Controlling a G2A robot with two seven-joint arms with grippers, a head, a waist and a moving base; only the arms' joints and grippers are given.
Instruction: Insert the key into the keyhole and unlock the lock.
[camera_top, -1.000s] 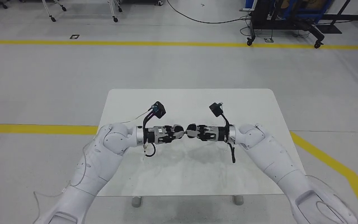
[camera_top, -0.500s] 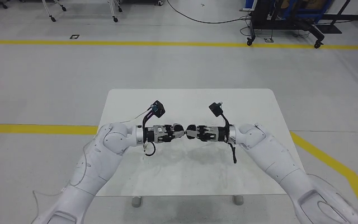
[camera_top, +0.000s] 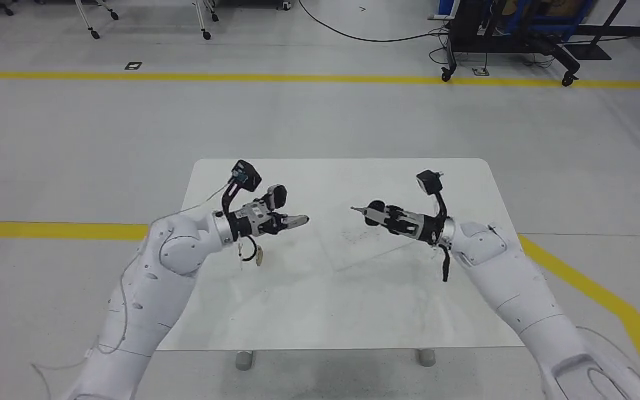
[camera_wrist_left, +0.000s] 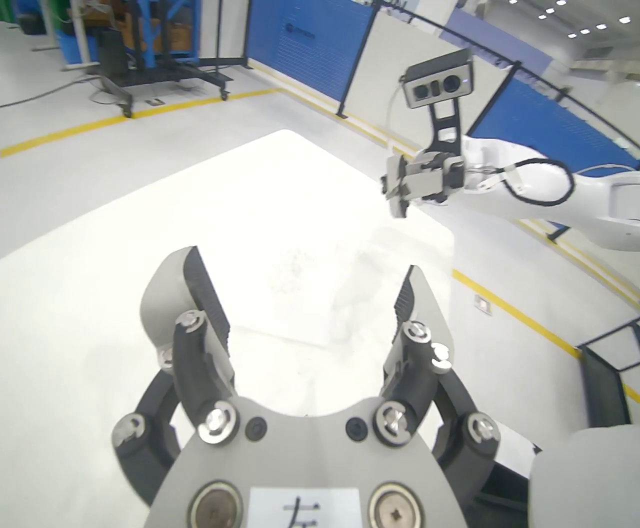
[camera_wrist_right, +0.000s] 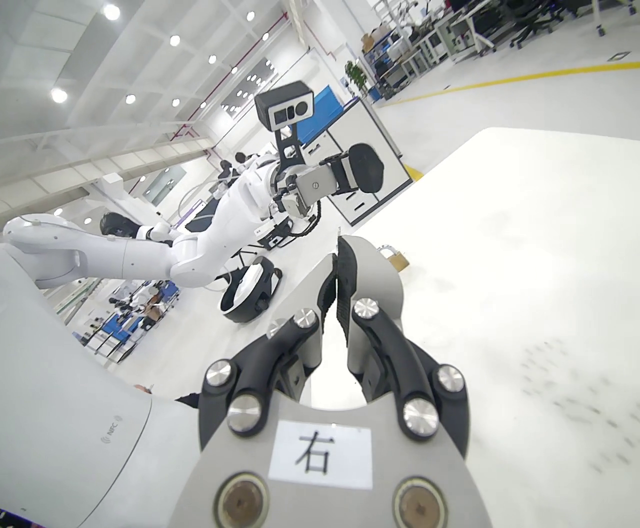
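Lying on table near left gripper wrist: lock (camera_wrist_right: 395, 257) | right gripper clamped on key (camera_wrist_right: 339, 231) | left gripper (camera_wrist_left: 302, 265) gaped apart

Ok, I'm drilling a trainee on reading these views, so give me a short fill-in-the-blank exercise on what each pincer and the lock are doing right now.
1. The left pincer is ____, with nothing between its pads.
2. The right pincer is ____, with what looks like the thin tip of the key poking out.
3. The padlock lies on the table, held by ____ pincer.
Missing words: open; shut; neither.
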